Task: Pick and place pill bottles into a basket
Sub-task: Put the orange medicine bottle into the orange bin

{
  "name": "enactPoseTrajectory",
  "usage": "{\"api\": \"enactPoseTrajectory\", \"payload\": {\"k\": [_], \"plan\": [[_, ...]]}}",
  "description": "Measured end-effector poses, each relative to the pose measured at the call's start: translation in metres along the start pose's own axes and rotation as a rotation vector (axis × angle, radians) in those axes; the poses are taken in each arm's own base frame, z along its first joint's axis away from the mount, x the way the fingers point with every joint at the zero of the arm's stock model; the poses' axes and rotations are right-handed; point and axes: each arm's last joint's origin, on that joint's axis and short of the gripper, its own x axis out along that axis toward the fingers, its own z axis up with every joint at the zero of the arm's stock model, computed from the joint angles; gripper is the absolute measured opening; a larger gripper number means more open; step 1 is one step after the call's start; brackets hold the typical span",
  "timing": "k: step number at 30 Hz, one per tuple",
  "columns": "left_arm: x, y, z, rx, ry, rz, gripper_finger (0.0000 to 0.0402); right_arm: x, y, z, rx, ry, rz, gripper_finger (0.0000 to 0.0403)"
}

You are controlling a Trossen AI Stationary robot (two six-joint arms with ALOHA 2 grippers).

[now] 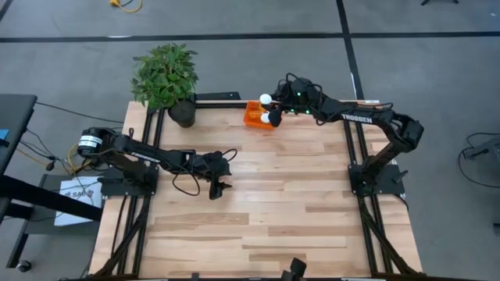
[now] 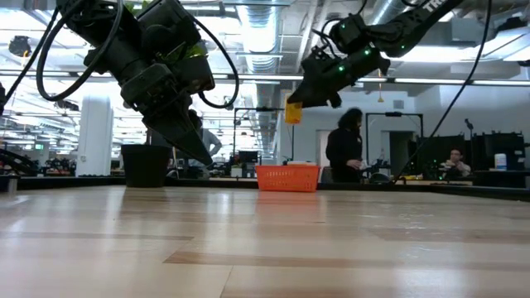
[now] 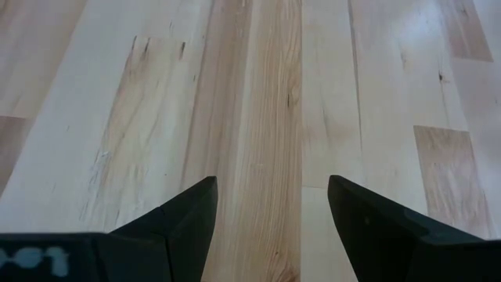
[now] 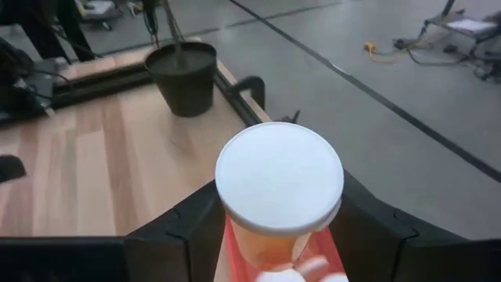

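The orange basket (image 1: 255, 115) stands at the table's far edge, right of the potted plant; it also shows in the low view (image 2: 287, 177). My right gripper (image 1: 271, 108) hovers over the basket, shut on a pill bottle (image 4: 279, 178) with a white round cap and an amber body. More white caps (image 4: 301, 272) lie in the basket below it, and one shows in the high view (image 1: 275, 119). My left gripper (image 1: 217, 188) is open and empty above the bare table, left of its middle (image 3: 270, 188). My right gripper pinches the bottle's amber body (image 4: 262, 244) just under the white cap, one finger (image 4: 176, 231) on each side. The fingers slant down from the table's right side. The bottle (image 2: 293, 111) is lifted clear, high above the basket.
A potted plant in a black pot (image 1: 181, 114) stands at the far edge just left of the basket. Bare wooden table (image 1: 297, 195) stretches from the middle to the near edge. People (image 2: 344, 147) show in the room behind the table.
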Motion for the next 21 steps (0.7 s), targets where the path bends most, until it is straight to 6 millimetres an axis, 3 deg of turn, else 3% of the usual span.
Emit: {"api": "enactPoseTrajectory", "payload": {"k": [6,13,21], "plan": [[0.0,0.0,0.0,0.0,0.0,0.0,0.0233,-0.002,-0.011,-0.003,0.01,0.023,-0.028,0.0197],[0.0,0.0,0.0,0.0,0.0,0.0,0.0233,-0.003,-0.015,0.008,-0.007,-0.091,-0.045,0.0202],[0.0,0.0,0.0,-0.001,-0.004,0.0,0.0233,0.025,-0.019,0.001,0.018,-0.129,-0.003,0.0198]]}}
